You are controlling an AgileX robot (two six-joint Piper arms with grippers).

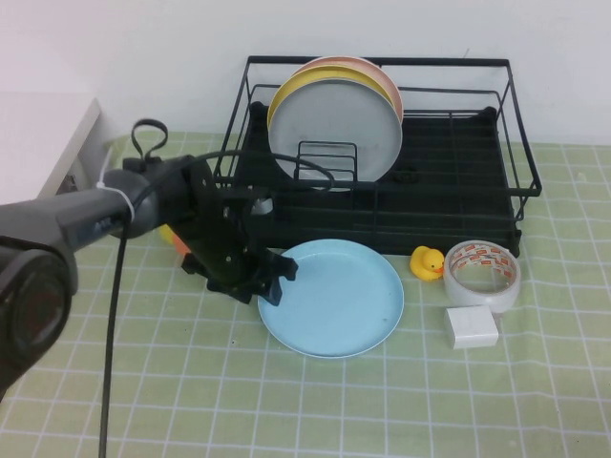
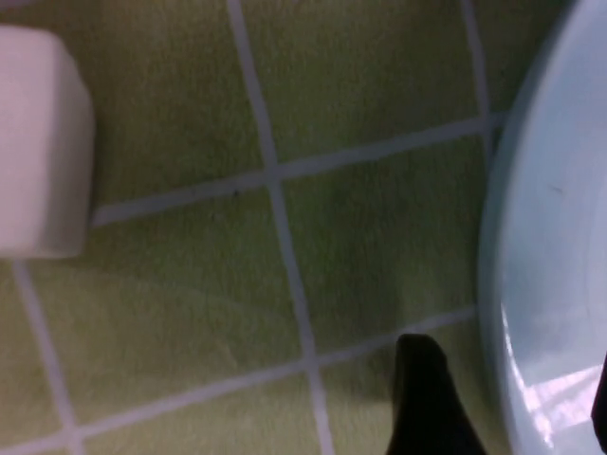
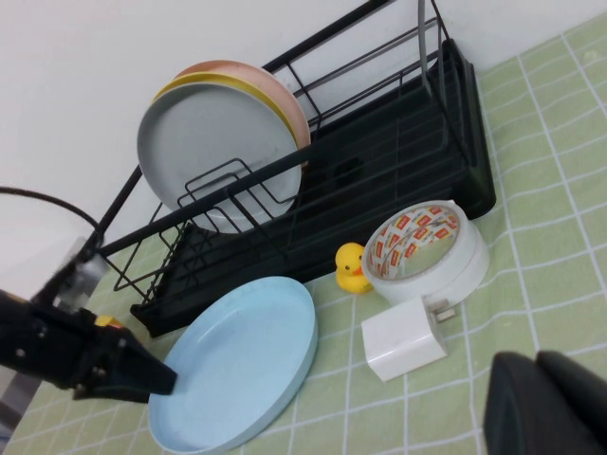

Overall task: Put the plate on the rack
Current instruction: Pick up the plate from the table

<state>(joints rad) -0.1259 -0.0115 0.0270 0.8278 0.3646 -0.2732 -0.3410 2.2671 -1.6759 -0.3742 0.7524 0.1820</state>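
Note:
The light blue plate (image 1: 334, 296) lies flat on the green checked mat in front of the black wire rack (image 1: 458, 172). My left gripper (image 1: 272, 277) is down at the plate's left edge and open. In the left wrist view one finger (image 2: 427, 403) is over the mat and the other is over the plate (image 2: 560, 237), with the rim between them. The right wrist view shows the plate (image 3: 237, 365), the rack (image 3: 398, 161) and the left gripper (image 3: 133, 374). My right gripper (image 3: 541, 365) is shut and empty, above the mat to the right, out of the high view.
A grey plate (image 1: 329, 119), a yellow plate (image 1: 286, 95) and a pink one stand at the rack's left end. A rubber duck (image 1: 427, 262), a tape roll (image 1: 482, 275) and a white charger (image 1: 471, 327) lie right of the blue plate. A white shelf (image 1: 38, 143) is far left.

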